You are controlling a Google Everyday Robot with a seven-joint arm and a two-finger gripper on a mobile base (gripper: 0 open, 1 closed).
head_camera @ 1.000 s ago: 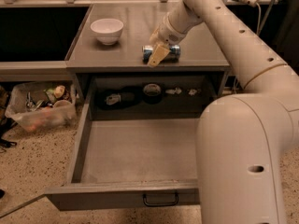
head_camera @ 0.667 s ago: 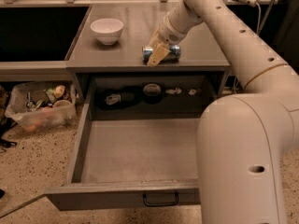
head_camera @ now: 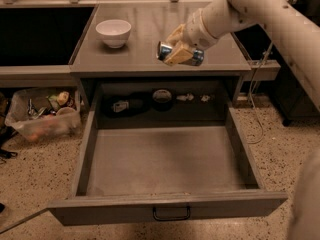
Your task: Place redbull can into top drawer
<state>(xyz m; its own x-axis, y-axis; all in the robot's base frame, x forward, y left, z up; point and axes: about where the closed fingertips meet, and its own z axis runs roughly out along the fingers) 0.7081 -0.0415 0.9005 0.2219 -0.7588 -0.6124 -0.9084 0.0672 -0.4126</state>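
Note:
My gripper (head_camera: 176, 48) is shut on the redbull can (head_camera: 192, 57), a slim blue-and-silver can held on its side. It hangs just above the front edge of the grey counter (head_camera: 145, 29), over the rear part of the top drawer. The top drawer (head_camera: 165, 159) is pulled wide open below, a shallow grey tray with a flat front panel and a small dark handle (head_camera: 171, 213). The drawer floor is bare.
A white bowl (head_camera: 113, 32) stands on the counter's left part. Small dark and light items (head_camera: 155, 100) lie in the shelf recess behind the drawer. A clear plastic bin (head_camera: 42, 116) of clutter sits on the speckled floor at left. My white arm fills the right side.
The gripper with the can has lifted off the counter and moved forward toward the counter's front edge. The arm has also shifted, showing more of the drawer.

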